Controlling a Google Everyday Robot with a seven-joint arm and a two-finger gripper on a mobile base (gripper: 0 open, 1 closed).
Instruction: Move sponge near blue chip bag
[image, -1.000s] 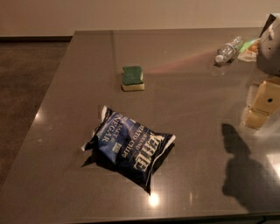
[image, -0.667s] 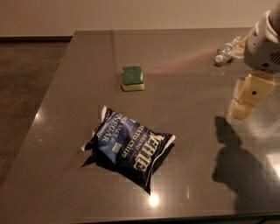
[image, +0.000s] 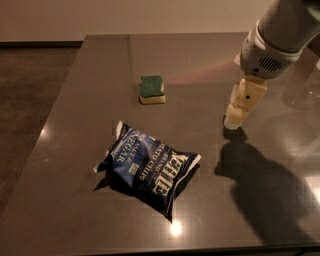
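The sponge (image: 152, 89), green top over pale yellow foam, lies flat on the dark table (image: 70, 150) toward the back centre. The blue chip bag (image: 147, 167), crinkled with white lettering, lies in front of it, a clear gap between them. My gripper (image: 234, 120) hangs from the white arm (image: 272, 45) at the right, well above the table. It is well to the right of the sponge, slightly nearer the front, and touches neither object. It holds nothing that I can see.
The arm's shadow (image: 265, 195) falls on the table's right front part. The table's left edge (image: 50, 125) drops to a dark floor, and its front edge runs along the bottom of the view. A wall stands behind the table.
The arm and gripper have moved left, in over the table and closer to the sponge. The arm now covers the plastic bottle at the back right. Sponge and bag have not moved.
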